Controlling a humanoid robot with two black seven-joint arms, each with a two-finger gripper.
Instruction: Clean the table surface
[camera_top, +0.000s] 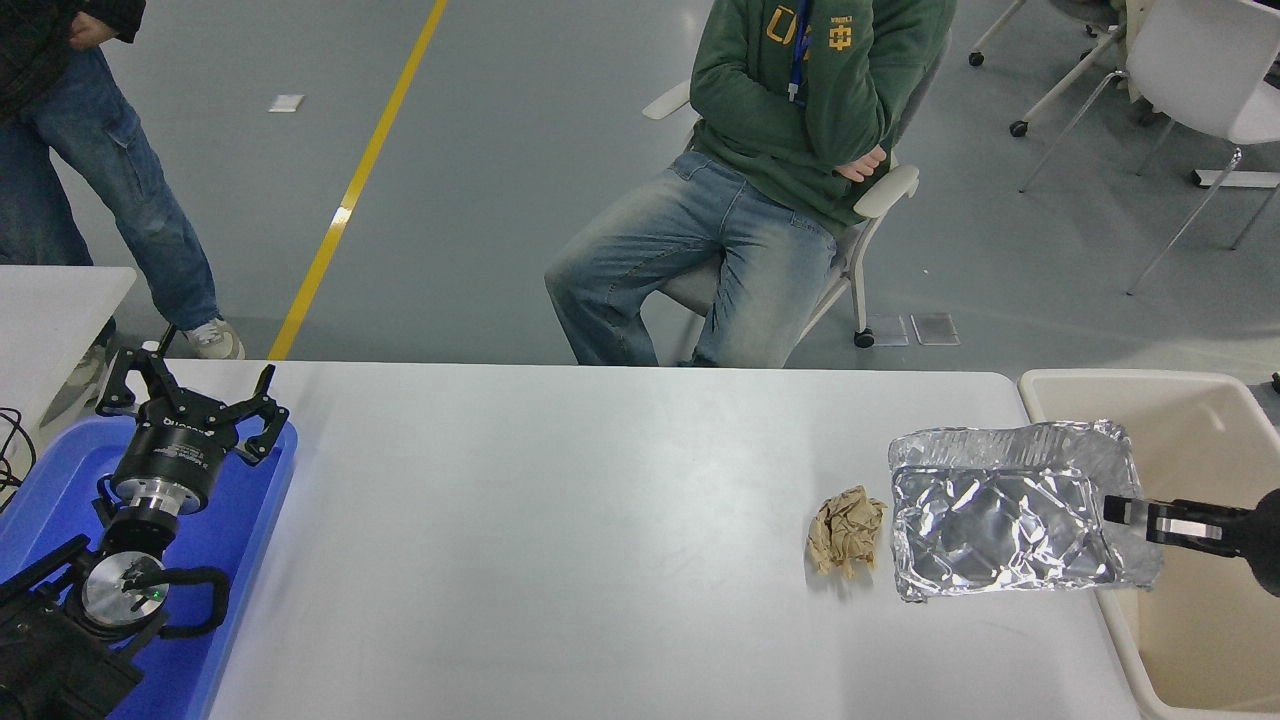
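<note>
Grey floor and two people lie beyond the table surface (560, 520), which spreads wide and white left of the beige bin (1180, 440); the right gripper (1125, 512) is clamped on the right rim of the foil tray (1000, 515), whose long axis runs across toward that bin, its right end already over the bin's edge; the arm reaches in slanting down from the right, over the bin; left of the tray lies a crumpled brown paper ball (846, 530); the left gripper (190, 400) rests spread wide over the blue tray (240, 540), far left of the bin.
</note>
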